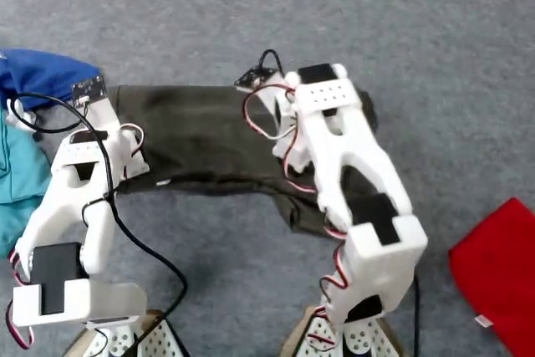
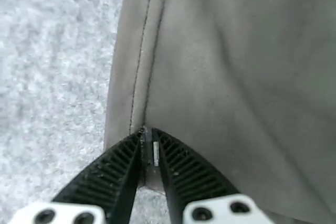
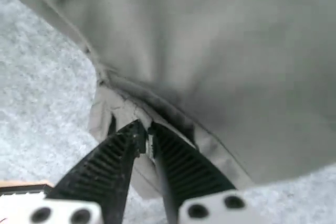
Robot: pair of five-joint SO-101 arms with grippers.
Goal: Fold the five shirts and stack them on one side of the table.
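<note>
- Fingers (image 2: pixel 118 166) of the left gripper (image 2: pixel 147 135) are pressed together on the stitched hem of the dark shirt (image 1: pixel 192 135). The right gripper (image 3: pixel 144 128) likewise pinches a bunched edge of the same shirt.
- That shirt lies spread across the middle of the counter (image 1: pixel 435 48). A blue shirt (image 1: pixel 42 73) sits at 10 o'clock, a teal shirt (image 1: pixel 12 173) at 9 o'clock and a red shirt (image 1: pixel 497 265) at 4 o'clock.
- The step in hand looks like a fold of the dark shirt. To do it well, keep the left grip still to anchor the hem while the right hand alone tucks and straightens the bunched edge.
- Letting go should wait until the edges line up. The right-hand pinch seems to take in crumpled layers and could drag a crease along.
- Both wrist views show each grip on the cloth, which the arms hide from above. The high view adds how the whole shirt is spread and where the other shirts lie.
</note>
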